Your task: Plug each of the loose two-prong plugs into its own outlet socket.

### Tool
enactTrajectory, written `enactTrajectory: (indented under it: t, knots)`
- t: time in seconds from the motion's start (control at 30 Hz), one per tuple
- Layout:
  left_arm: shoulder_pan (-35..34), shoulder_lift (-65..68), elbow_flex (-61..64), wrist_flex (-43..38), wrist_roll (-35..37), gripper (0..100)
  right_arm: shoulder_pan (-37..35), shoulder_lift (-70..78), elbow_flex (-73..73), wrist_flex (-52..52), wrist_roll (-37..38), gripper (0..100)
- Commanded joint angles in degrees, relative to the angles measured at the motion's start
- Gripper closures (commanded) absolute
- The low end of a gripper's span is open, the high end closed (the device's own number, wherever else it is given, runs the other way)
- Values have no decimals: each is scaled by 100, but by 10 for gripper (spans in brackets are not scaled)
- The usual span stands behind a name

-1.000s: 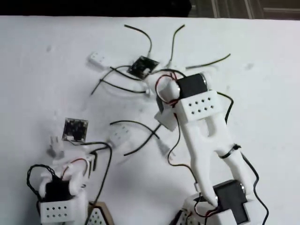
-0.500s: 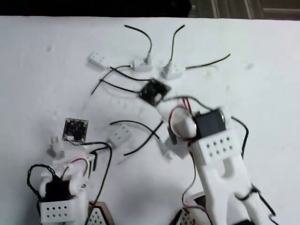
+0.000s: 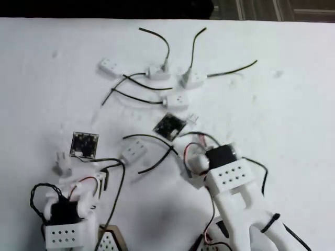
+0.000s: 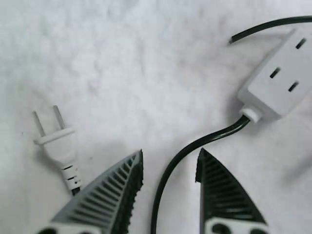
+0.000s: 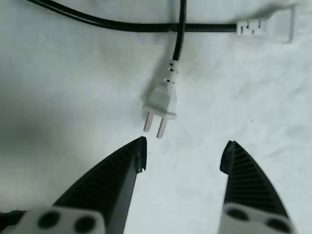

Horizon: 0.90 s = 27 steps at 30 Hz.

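Just off rt tool (image 5: 185, 142) — loose plug (image 5: 162, 101)

The left arm (image 3: 64, 230), white printed plastic with black servo motors and red and black wiring, is sitting folded low at the near left. The left gripper (image 4: 170, 155), two dark ribbed pointed fingers, is pointing downward, fingers narrowly parted and gripping nothing. The right arm (image 3: 230, 180), same build, is extending forward from the near right. The right gripper (image 5: 186, 144) is hanging with its fingers spread wide, empty.
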Motion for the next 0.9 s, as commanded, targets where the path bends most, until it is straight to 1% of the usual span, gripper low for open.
enactTrajectory:
  t: [0.0,0.07,0.17,0.33,0.43,0.53,0.63,0.8,0.87]
  knots:
    - [48,-40,-18,18,53,815,-321,-119,44,-286,-70,752]
    - [48,-40,-18,18,53,815,-338,-119,35,-418,-132,752]
    - [48,-40,-18,18,53,815,-338,75,-9,-664,-686,752]
    - [48,-40,-18,18,53,815,-312,1429,-791,-655,-1776,752]
    - [48,-40,-18,18,53,815,-215,2325,-1336,-655,-2207,752]
    - [48,-40,-18,18,53,815,-198,2976,-1653,-655,-2391,752]
    - [48,-40,-18,18,53,815,-215,3433,-1802,-681,-2400,752]
    - [48,-40,-18,18,53,815,-180,3837,-1952,-664,-2585,752]
    - [48,-40,-18,18,53,815,-207,3881,-1960,-664,-2593,769]
